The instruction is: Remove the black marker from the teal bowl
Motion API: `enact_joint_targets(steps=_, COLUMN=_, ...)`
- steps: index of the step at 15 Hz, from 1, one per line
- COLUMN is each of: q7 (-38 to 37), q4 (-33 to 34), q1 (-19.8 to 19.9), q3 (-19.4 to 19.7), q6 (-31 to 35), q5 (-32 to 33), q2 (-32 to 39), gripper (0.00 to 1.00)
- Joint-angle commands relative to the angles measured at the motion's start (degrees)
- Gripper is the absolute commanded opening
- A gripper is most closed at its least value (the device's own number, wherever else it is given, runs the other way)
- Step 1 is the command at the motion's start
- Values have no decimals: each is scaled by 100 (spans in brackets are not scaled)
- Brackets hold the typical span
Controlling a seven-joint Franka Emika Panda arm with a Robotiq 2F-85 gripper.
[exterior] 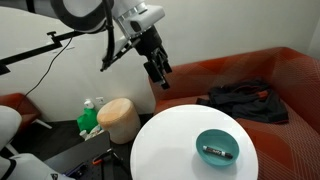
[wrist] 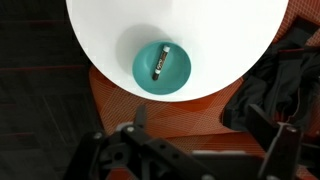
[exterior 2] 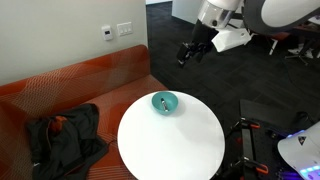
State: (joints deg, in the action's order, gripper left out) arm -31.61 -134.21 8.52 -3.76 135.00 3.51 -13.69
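Note:
The teal bowl (exterior: 217, 146) sits on the round white table (exterior: 170, 140), near its edge by the couch; it shows in both exterior views (exterior 2: 164, 102) and in the wrist view (wrist: 161, 68). The black marker (exterior: 217, 153) lies inside the bowl, also seen in the wrist view (wrist: 159, 64) and as a dark speck in an exterior view (exterior 2: 163, 103). My gripper (exterior: 160, 77) hangs high in the air, well above and off the table's edge (exterior 2: 184, 56). In the wrist view its fingers (wrist: 205, 125) are spread apart and hold nothing.
An orange-red couch (exterior 2: 60, 85) curves behind the table. A black cloth heap (exterior: 240, 100) lies on it (exterior 2: 65, 135). A tan cylindrical stool (exterior: 120, 118) and a green item (exterior: 90, 118) stand on the floor. Dark carpet (exterior 2: 270, 90) surrounds the table.

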Motion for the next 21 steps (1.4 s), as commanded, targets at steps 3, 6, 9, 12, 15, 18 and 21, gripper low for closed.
enact_joint_targets(steps=3, q7=43, q4=12, q1=-84, q3=112, q6=17, q5=20, q2=109, gripper=100)
enact_joint_targets(steps=6, q7=60, q4=17, q1=-90, q3=111, q6=18, q5=19, q2=105, gripper=100)
enact_joint_targets(steps=9, q7=379, q4=238, q1=-48, q3=307, q6=5, q5=-154, q2=338, gripper=100)
enact_joint_targets(steps=12, q7=726, q4=545, q1=-6, q3=589, q6=-44, q5=-344, q2=756, gripper=100)
enact_joint_targets(steps=15, q7=1065, q4=885, q1=-33, q3=822, q6=-3, q5=-621, q2=1326, gripper=100)
enact_joint_targets(steps=18, q7=1237, q4=1186, q1=-86, q3=887, q6=316, q5=-958, q2=1970, gripper=100)
enact_joint_targets(steps=21, q7=1020, q4=1385, q1=-146, q3=870, q6=773, q5=-1184, q2=2516, gripper=100)
